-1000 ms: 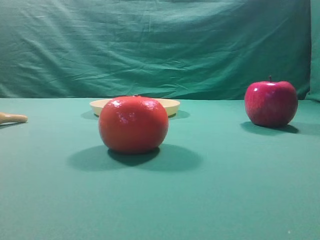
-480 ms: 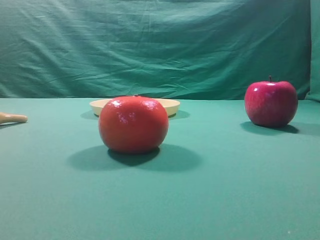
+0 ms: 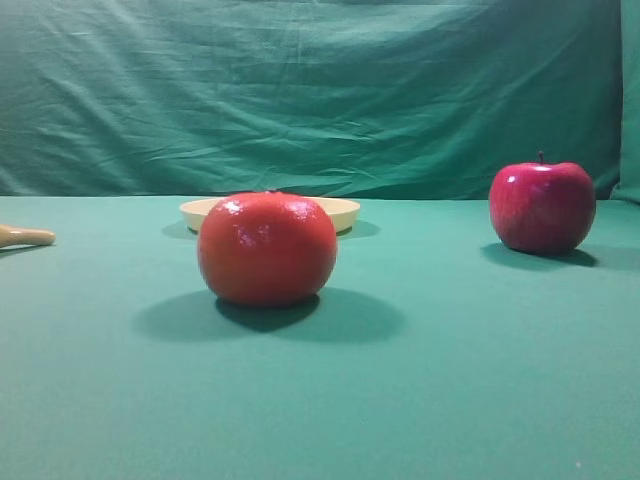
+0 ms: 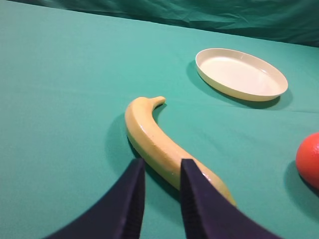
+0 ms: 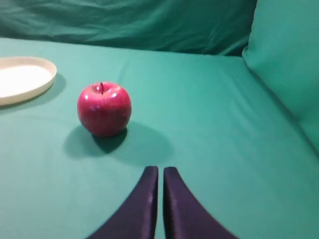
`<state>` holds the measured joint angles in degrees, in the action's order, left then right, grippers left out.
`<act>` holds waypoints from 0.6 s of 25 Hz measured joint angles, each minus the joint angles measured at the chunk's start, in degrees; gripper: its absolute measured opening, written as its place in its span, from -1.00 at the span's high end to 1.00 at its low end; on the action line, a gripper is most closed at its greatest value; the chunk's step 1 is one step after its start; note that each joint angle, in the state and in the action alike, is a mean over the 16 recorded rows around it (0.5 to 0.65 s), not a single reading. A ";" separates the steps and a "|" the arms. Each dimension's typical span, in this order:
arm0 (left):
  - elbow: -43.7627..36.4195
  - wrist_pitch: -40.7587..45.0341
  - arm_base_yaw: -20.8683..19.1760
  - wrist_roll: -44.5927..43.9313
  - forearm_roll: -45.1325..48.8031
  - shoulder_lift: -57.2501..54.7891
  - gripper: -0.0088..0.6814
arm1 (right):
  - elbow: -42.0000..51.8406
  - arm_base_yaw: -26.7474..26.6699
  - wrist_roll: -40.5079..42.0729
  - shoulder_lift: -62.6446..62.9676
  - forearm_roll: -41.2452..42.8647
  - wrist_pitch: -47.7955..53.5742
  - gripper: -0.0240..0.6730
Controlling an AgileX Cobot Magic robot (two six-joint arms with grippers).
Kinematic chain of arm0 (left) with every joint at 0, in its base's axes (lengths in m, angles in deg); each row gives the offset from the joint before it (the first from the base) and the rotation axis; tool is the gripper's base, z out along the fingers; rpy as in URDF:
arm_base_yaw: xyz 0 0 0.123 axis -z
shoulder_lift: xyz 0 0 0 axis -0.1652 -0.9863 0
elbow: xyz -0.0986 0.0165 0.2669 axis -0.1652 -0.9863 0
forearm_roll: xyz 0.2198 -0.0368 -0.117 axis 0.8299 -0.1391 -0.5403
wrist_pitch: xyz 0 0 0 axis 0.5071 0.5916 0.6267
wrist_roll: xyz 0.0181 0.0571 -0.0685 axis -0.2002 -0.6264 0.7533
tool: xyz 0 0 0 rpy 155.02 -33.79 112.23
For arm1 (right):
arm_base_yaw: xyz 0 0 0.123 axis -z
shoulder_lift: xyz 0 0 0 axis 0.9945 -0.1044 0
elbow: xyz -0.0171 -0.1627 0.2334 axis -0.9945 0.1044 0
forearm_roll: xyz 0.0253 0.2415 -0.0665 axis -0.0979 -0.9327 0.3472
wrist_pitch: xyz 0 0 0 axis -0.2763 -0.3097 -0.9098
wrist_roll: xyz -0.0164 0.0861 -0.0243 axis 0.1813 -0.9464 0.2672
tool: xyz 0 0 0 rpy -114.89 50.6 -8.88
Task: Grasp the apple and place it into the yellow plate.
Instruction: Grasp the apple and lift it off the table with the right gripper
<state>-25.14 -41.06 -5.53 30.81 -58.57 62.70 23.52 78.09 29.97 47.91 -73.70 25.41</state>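
Note:
The dark crimson apple stands upright on the green cloth at the right; it also shows in the right wrist view, ahead and left of my right gripper. That gripper is shut, empty and well short of the apple. The pale yellow plate lies at the back, half hidden behind an orange-red fruit; it is empty in the left wrist view and at the left edge of the right wrist view. My left gripper is slightly open and empty, just above a banana. Neither gripper shows in the exterior view.
A round orange-red stemless fruit sits in the middle, in front of the plate, and at the right edge of the left wrist view. A yellow banana lies at the left. Green cloth backdrop rises at the back and right.

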 joint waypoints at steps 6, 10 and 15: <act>0.00 0.00 0.00 0.00 0.00 0.00 0.52 | -1.33 0.00 -0.77 -1.49 -1.48 -2.75 0.93; 0.00 0.00 0.00 0.00 0.00 0.00 0.52 | -4.04 -0.18 -1.08 -5.55 -2.22 -3.18 0.93; 0.00 0.00 0.00 0.00 0.00 0.00 0.52 | -9.27 -0.89 -0.69 -14.51 -2.41 -1.16 0.93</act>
<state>-25.14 -41.06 -5.53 30.81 -58.57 62.70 14.25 77.20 29.28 33.40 -76.11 24.25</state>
